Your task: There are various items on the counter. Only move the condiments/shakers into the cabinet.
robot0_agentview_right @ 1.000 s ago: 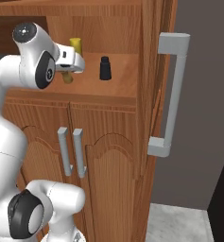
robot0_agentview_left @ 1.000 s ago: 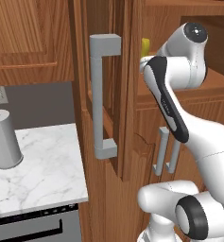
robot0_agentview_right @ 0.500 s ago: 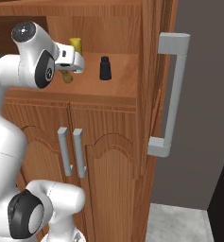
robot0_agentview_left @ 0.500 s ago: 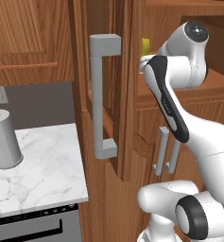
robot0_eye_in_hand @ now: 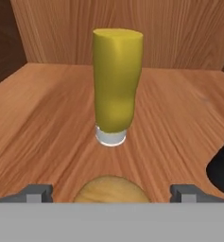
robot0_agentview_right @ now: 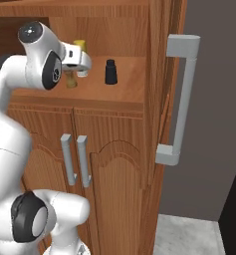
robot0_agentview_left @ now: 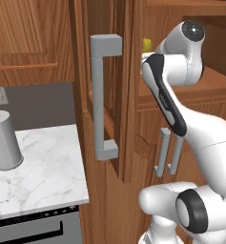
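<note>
Wooden cabinet shelf (robot0_eye_in_hand: 179, 118), yellow bottle (robot0_eye_in_hand: 116, 87) upright ahead, wooden shaker (robot0_eye_in_hand: 111, 190) between my spread, released fingers (robot0_eye_in_hand: 38, 193), black shaker (robot0_agentview_right: 110, 71) nearby.

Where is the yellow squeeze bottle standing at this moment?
The yellow squeeze bottle stands cap-down on the wooden shelf inside the cabinet. In the hand view it is straight ahead, behind the wooden shaker; in the right base view the black shaker is to its right.

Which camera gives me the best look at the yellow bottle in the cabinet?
The hand view: the yellow bottle stands whole, cap down, on the shelf. The left base view shows just a yellow sliver behind the arm; the right base view shows a bit above the gripper.
</note>
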Controlling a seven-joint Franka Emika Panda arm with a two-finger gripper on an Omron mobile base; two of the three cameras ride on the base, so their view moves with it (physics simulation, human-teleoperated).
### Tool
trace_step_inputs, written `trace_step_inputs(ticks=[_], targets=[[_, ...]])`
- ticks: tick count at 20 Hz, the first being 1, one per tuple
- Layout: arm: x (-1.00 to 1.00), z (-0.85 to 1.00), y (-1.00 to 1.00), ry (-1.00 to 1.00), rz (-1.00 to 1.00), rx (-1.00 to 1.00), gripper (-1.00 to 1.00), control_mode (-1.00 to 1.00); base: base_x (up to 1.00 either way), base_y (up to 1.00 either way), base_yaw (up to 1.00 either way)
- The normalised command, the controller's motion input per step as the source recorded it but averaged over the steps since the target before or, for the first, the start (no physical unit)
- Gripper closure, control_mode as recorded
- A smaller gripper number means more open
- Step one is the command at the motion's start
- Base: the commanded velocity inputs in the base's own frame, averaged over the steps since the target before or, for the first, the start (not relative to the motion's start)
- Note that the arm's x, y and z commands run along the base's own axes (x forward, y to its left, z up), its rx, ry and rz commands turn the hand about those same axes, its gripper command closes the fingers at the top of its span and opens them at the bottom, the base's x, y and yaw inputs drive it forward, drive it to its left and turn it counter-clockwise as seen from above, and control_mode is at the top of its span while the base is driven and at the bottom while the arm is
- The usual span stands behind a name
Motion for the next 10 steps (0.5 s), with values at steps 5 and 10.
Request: trace_step_inputs(ticks=[5, 10], targets=[[-0.17, 0.2, 0.0, -0.1, 0.0, 0.0, -1.0, -1.0, 0.0, 0.0, 0.0], [-0.99, 0.38, 0.0, -0.23, 0.0, 0.0, -1.0, -1.0, 0.0, 0.0, 0.0]])
